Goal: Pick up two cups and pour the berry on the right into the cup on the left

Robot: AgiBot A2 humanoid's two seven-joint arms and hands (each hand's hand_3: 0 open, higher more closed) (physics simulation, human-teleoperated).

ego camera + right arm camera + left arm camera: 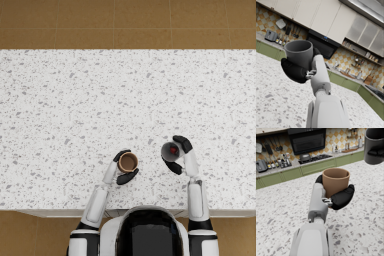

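My left hand [125, 170] grips a brown cup [128, 162] above the speckled counter [75, 115]; in the left wrist view the brown cup [335, 181] stands upright in the dark left hand [339, 196]. My right hand [179, 155] holds a grey cup [170, 151] tilted toward the left, and a red berry [173, 150] shows inside it. The right wrist view shows the grey cup [299, 56] wrapped by the right hand [294, 71]. The grey cup [374, 145] also shows in the left wrist view, lifted off the counter, apart from the brown cup.
The white speckled counter stretches far ahead and to both sides of the cups. Its front edge [50, 211] runs near my arms. A brown floor [125, 22] lies beyond the far edge. Kitchen cabinets and a stove [309, 158] stand in the background.
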